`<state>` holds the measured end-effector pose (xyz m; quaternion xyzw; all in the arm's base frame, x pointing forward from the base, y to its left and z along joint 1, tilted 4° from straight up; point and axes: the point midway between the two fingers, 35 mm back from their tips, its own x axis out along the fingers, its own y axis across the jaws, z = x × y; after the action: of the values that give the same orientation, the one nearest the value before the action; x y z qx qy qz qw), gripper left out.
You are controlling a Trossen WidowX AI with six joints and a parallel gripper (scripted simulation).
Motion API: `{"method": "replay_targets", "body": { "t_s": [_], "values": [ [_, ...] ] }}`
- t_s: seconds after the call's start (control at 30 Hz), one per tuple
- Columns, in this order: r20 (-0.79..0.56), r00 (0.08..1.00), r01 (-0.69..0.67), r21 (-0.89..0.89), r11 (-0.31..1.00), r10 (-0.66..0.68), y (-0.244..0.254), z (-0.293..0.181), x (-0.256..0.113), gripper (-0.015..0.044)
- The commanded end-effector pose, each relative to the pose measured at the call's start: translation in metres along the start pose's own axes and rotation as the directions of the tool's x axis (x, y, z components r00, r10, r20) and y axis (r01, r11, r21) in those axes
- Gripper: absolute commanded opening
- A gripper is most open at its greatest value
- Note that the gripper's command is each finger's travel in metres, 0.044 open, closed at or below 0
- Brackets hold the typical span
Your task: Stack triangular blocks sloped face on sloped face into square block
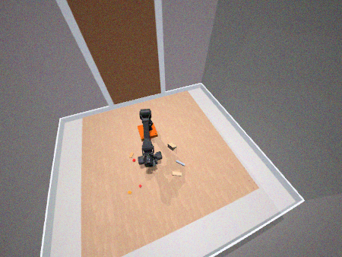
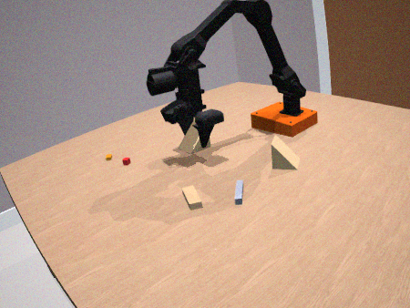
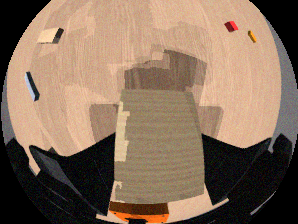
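Note:
My gripper (image 1: 150, 161) (image 2: 195, 138) (image 3: 156, 135) is shut on one tan triangular block (image 2: 189, 140) (image 3: 160, 145), with a finger on either side of it. The block is held a little above the table, its shadow apart below it in the exterior view. The arm hides it in the top view. Its sloped face is hard to tell in the wrist view. The other triangular block (image 1: 172, 146) (image 2: 283, 156) stands on the table off to one side of the held block, its slope facing up; nothing touches it. It is not seen in the wrist view.
A flat tan brick (image 1: 176, 173) (image 2: 192, 197) (image 3: 50, 35) and a blue-grey bar (image 1: 180, 163) (image 2: 239, 192) (image 3: 32, 86) lie on the same side. A red cube (image 1: 140, 185) (image 2: 127, 161) (image 3: 231, 26) and an orange piece (image 1: 129, 192) (image 2: 108, 157) (image 3: 252, 36) lie opposite. Another red piece (image 1: 134, 160) lies near the gripper.

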<state>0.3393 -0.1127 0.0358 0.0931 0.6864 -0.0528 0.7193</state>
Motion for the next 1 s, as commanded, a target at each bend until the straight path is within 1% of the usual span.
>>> {"method": "replay_targets", "body": {
  "t_s": [0.0,0.2,0.5,0.77,0.97],
  "values": [
    [0.001,1.0,0.0,0.072,0.997,0.0,-0.0001,0.0,0.0002,0.0],
    [0.001,1.0,0.001,0.257,0.966,-0.001,-0.0003,0.0,0.0002,0.0],
    [0.001,1.0,0.001,0.474,0.881,-0.002,-0.0006,-0.0001,0.0002,0.0],
    [0.0,1.0,0.002,0.647,0.763,-0.003,-0.0008,-0.0003,0.0002,0.0],
    [0.0,1.0,0.002,0.76,0.65,-0.003,-0.0009,-0.0004,0.0002,0.0]
  ]
}}
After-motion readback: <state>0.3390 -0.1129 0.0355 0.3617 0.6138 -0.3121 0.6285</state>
